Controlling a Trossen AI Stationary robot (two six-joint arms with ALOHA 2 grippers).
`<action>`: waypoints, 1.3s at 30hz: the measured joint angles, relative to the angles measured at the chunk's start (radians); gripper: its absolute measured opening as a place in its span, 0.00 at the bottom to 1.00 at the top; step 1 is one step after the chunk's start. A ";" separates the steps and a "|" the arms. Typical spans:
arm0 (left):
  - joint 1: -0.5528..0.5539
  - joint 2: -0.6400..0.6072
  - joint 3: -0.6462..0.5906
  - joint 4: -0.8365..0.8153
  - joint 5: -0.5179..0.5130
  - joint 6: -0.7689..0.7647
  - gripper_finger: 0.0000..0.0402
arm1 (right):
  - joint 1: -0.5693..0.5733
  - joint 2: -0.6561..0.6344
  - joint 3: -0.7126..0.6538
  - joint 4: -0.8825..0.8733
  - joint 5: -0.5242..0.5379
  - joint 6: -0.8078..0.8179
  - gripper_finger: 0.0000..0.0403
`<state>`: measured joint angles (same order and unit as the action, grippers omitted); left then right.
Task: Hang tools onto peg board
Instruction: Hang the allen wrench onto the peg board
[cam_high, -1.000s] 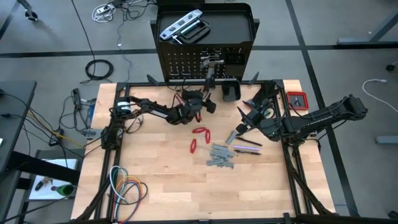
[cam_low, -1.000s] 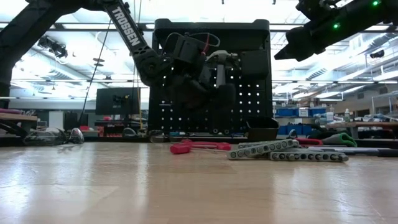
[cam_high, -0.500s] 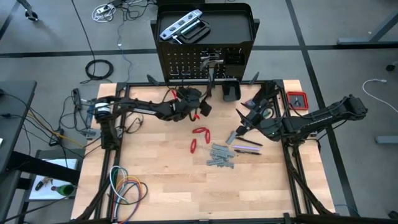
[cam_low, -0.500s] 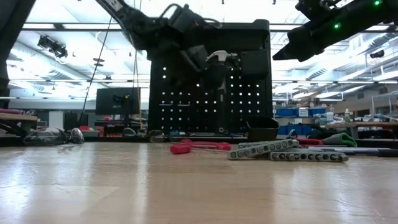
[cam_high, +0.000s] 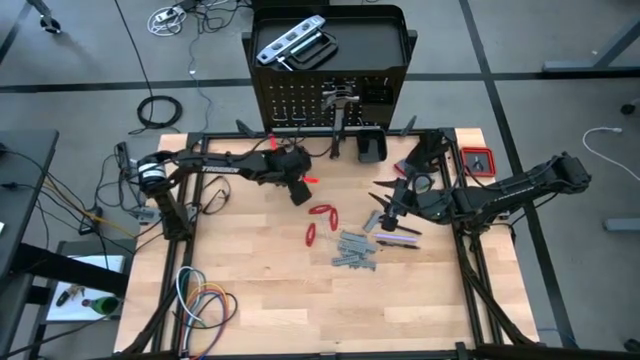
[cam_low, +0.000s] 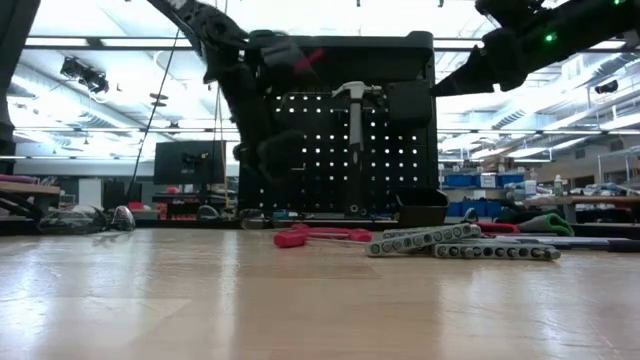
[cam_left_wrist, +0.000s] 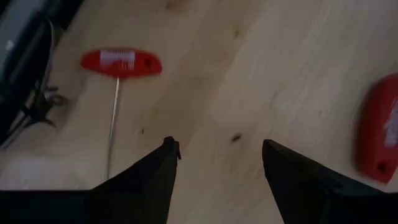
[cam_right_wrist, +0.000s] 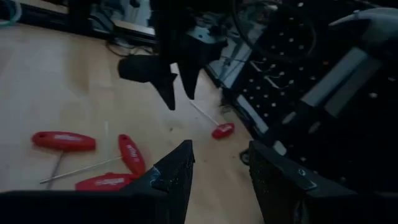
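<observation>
A light wooden table (cam_high: 260, 300) fills the middle of the overhead view, and every place below is given from the peg board (cam_high: 300, 100), the black upright perforated panel at the table's far edge. On the tray above the peg board lie a silver level (cam_high: 288, 40) and a black C-clamp (cam_high: 312, 50). One steel hammer (cam_low: 354, 110) hangs on the peg board's face, head up and handle straight down. The left arm reaches in from the peg board's left, and the left gripper (cam_high: 298, 190) hovers over bare wood just in front of the board, its two dark fingers (cam_left_wrist: 149, 180) spread apart with nothing between them. The right arm comes in from the peg board's right, and the right gripper (cam_high: 385, 205) sits above the table in front of the board's right end; its fingers (cam_right_wrist: 171, 171) stand apart and empty. In front of the peg board, between the two grippers, lie red T-handled tools (cam_high: 322, 212) flat on the wood, with a loose pile of grey perforated strips (cam_high: 355, 250) just beyond them, farther from the board. One more red-handled tool with a thin shaft (cam_left_wrist: 119, 65) lies close to the board's foot, near the left gripper.
</observation>
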<state>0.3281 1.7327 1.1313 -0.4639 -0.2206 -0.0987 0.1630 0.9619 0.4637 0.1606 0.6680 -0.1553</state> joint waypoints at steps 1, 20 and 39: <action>0.014 0.001 0.000 0.005 0.003 0.020 0.56 | -0.004 0.000 0.000 -0.002 -0.010 0.004 0.40; 0.275 0.003 -0.027 0.057 0.204 0.241 0.51 | -0.035 0.000 0.000 -0.016 -0.017 0.005 0.40; 0.292 0.185 -0.022 0.116 0.177 0.248 0.29 | -0.036 0.000 0.000 -0.013 -0.017 -0.005 0.39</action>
<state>0.6197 1.9180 1.1091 -0.3483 -0.0439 0.1493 0.1273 0.9623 0.4637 0.1475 0.6506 -0.1600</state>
